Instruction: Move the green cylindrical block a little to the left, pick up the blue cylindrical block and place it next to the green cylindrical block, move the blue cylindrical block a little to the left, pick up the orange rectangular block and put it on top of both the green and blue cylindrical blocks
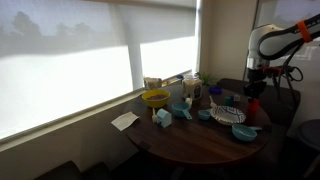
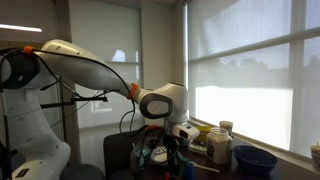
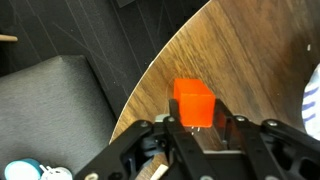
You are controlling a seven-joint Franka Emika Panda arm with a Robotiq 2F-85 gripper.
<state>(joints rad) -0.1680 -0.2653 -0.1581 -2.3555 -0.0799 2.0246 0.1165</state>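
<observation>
The orange rectangular block (image 3: 194,103) is a small red-orange cube gripped between the two black fingers of my gripper (image 3: 197,128). The wood table (image 3: 240,60) lies below it, close to the table's curved edge. In an exterior view the gripper (image 1: 252,98) hangs over the far side of the round table with a reddish spot (image 1: 252,105) at its tip. In the exterior view from behind the arm, the gripper (image 2: 163,138) points down over the table. I cannot make out the green and blue cylindrical blocks with certainty among the small bluish pieces on the table.
A yellow bowl (image 1: 155,98), jars (image 1: 190,84), a white basket-like dish (image 1: 224,115) and bluish items (image 1: 183,110) crowd the table. A paper slip (image 1: 125,120) lies near the window sill. A dark grey chair seat (image 3: 55,105) sits beside the table edge. A blue bowl (image 2: 255,160) stands near the window.
</observation>
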